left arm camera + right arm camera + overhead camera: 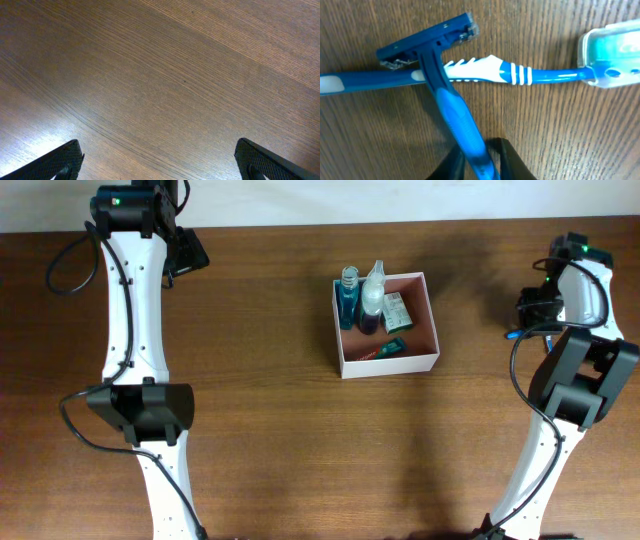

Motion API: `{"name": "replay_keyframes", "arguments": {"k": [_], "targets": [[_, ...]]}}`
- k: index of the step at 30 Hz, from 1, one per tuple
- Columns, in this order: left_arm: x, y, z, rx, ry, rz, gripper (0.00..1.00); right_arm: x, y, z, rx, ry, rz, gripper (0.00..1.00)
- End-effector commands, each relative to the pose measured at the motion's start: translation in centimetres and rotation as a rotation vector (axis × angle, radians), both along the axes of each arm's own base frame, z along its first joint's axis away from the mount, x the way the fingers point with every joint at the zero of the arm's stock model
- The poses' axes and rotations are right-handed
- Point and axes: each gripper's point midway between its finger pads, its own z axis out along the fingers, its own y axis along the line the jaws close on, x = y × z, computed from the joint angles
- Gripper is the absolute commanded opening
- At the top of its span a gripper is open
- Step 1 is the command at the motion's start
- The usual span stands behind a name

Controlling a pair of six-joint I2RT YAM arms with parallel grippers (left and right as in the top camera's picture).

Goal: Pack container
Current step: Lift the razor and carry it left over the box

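right end effector [480, 156] is gripping one razor [451, 105], hiding its handle end; one toothbrush [520, 75] ahead is running off-frame. left end effector [157, 150] is gaping. one container [390, 365] is sitting between both, well apart.

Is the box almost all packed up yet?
Partly. A blue bottle, a clear bottle, a packet and a tube already sit in the container. The right tool is gripping the blue razor. That razor and the toothbrush under it still need packing.
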Motion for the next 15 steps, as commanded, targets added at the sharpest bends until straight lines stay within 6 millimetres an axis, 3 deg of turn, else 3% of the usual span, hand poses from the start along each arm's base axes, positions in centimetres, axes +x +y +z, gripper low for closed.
{"name": "replay_keyframes", "arguments": {"k": [1,9,15], "targets": [[0.0,0.1,-0.3,-0.006,0.005,0.010,0.99,-1.0,-0.7,-2.0,0.014,0.042,0.007,0.14],[0.0,0.1,-0.3,-0.006,0.005,0.010,0.99,-1.0,-0.7,-1.9,0.017,0.043,0.059,0.12],[0.0,0.1,-0.3,-0.006,0.005,0.010,0.99,1.1,-1.4,0.4,-0.014,-0.030,0.174,0.06]]}}
